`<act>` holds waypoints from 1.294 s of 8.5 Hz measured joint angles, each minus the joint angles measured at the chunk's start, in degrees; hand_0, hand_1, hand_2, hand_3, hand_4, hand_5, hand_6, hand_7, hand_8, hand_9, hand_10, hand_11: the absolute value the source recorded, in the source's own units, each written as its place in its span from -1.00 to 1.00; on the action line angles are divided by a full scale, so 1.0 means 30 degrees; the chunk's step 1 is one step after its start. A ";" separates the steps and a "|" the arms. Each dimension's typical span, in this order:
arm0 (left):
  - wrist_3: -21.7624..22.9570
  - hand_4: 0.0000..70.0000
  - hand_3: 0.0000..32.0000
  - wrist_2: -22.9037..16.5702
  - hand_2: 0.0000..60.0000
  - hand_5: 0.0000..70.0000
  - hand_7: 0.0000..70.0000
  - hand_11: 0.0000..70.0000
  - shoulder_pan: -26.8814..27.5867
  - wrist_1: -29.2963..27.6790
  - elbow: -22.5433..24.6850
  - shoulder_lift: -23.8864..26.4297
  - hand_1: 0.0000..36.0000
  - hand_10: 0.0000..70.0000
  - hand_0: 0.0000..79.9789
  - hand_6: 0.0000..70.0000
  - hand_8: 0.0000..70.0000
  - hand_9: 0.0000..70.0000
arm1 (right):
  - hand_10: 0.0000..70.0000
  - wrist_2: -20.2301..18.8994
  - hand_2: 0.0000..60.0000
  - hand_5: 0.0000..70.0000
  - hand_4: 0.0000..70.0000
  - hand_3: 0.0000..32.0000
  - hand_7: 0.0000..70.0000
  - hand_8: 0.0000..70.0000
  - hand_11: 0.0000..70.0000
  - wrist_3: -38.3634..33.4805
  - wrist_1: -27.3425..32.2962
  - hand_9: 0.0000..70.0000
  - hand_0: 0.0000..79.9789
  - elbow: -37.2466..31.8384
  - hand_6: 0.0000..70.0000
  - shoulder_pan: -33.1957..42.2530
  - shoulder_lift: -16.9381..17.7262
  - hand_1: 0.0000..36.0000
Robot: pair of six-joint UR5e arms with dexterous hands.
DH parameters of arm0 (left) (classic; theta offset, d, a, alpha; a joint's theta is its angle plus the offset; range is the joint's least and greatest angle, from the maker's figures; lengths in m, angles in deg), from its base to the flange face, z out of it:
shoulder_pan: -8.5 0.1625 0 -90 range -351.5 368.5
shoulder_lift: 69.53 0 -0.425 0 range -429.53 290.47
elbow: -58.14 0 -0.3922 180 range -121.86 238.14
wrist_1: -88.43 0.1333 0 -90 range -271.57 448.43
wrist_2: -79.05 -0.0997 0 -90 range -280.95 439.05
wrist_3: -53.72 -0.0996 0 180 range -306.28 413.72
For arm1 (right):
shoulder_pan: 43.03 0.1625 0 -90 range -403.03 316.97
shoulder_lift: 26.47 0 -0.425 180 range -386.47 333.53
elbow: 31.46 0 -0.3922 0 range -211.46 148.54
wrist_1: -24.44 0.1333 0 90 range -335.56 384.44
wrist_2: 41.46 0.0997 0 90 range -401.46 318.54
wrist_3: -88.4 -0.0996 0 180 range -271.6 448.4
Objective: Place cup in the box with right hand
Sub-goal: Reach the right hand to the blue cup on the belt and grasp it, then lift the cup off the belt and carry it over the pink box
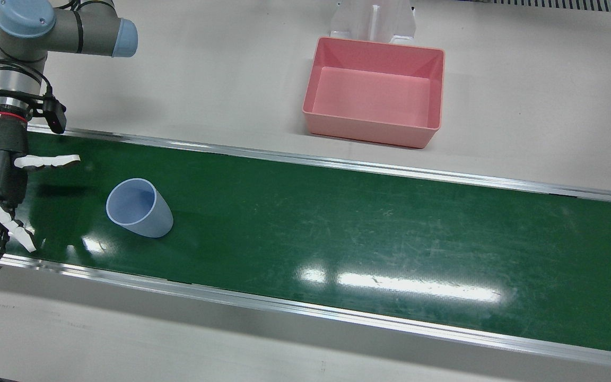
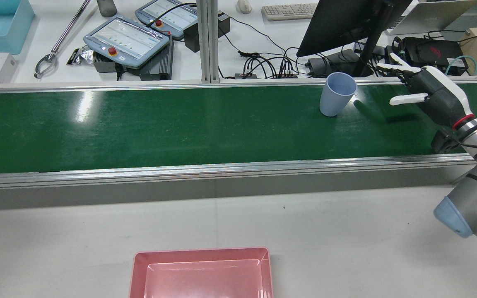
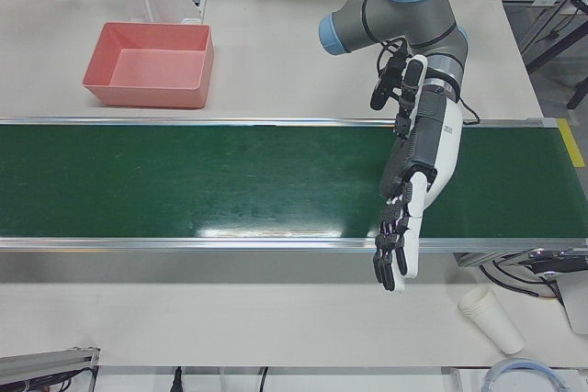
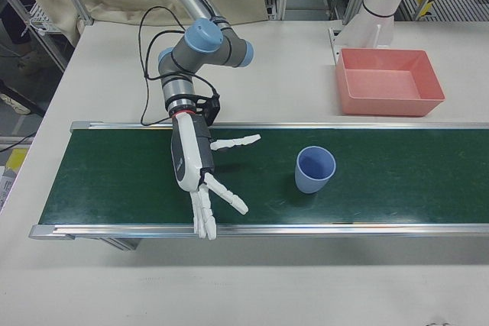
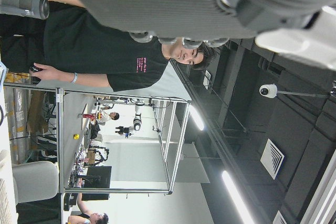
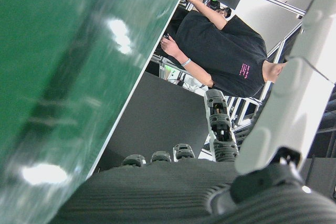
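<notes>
pale blue cup [image 4: 315, 169] upright on the green conveyor belt [image 1: 337, 223], well apart from the pink box [image 1: 374, 90] on the table beyond. right hand [image 4: 200, 173] near the cup, fingers spread, holding nothing. left hand [image 3: 412, 185] over the belt's other half, fingers straight and together, empty. risks: knocking the light cup over with a leading finger; squeezing off-centre and losing it during the carry.

Front view overhead, rear view opposite, both sharing green belt [image 1: 337, 223]
</notes>
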 measured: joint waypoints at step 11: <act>0.0000 -1.00 -1.00 0.0009 -1.00 -1.00 -1.00 -1.00 -0.0016 -0.0003 0.0000 0.0000 -1.00 -1.00 -1.00 -1.00 -1.00 -1.00 | 1.00 0.0309 1.00 -0.05 -0.06 -1.00 1.00 1.00 1.00 -0.0677 -0.1572 1.00 0.90 0.1419 0.61 -0.0798 -0.0214 1.00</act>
